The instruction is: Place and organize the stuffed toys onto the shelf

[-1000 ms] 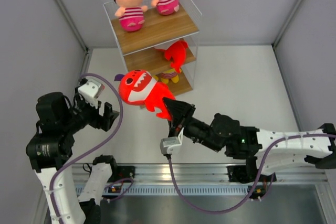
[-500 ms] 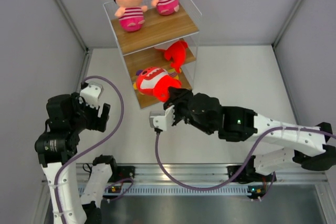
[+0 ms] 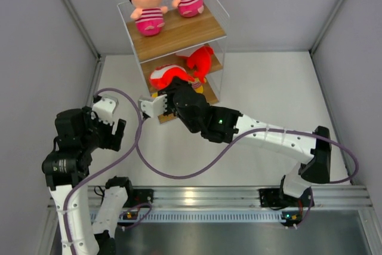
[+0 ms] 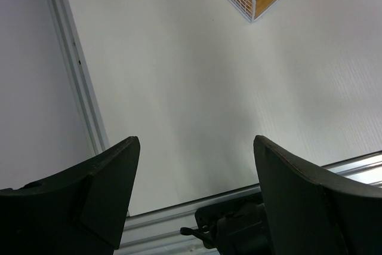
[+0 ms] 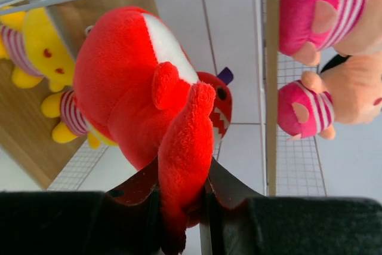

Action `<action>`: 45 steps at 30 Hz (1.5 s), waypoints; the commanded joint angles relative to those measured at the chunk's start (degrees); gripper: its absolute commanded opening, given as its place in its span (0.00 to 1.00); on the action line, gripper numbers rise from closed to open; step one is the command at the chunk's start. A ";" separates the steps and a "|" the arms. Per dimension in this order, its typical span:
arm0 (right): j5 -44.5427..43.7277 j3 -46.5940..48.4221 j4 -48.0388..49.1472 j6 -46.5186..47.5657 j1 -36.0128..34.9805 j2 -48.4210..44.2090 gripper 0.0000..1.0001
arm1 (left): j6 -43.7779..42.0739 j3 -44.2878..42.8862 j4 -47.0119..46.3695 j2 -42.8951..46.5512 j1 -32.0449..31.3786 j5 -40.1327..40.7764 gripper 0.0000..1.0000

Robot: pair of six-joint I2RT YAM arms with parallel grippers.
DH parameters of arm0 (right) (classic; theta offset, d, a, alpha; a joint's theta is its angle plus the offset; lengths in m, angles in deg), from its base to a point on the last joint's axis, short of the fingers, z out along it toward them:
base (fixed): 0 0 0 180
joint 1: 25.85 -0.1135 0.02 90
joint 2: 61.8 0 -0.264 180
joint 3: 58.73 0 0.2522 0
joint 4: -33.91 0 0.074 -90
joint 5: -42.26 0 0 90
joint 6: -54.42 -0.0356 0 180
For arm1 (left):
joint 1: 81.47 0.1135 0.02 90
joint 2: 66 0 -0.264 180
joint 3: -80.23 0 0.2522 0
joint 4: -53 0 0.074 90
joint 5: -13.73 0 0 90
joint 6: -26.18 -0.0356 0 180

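Note:
The shelf [image 3: 179,31] stands at the back centre. Two boy dolls [image 3: 148,1] sit on its top board and show in the right wrist view [image 5: 322,13]. A red shark [image 3: 202,61] lies on the middle board. My right gripper [image 3: 173,91] is shut on the tail of the second red shark [image 3: 167,77] and holds it inside the middle tier; the shark fills the right wrist view [image 5: 149,88]. Yellow dolls [image 5: 36,46] sit beyond it on a lower board. My left gripper [image 4: 194,165] is open and empty above the table at the left.
The shelf's lower corner [image 4: 253,4] shows at the top of the left wrist view. A white wire upright [image 5: 271,82] stands just left of the held shark. Grey walls close in the table on both sides, and a metal rail [image 3: 197,198] runs along the near edge.
My right arm has stretched forward and left, carrying the red shark from above the table into the shelf's middle tier. My left arm has drawn back slightly.

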 commanded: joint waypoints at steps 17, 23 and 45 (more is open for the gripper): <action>-3.82 -0.14 23.80 5.64 1.81 7.41 0.00 | -1.45 1.24 -3.23 0.11 0.22 0.21 0.83; -4.10 1.35 24.86 4.80 3.65 12.87 0.00 | -1.36 1.24 -3.23 0.55 0.22 0.74 0.83; 6.37 -10.68 38.30 6.63 7.26 10.24 0.66 | -2.15 2.39 -3.32 0.55 0.13 -0.06 0.83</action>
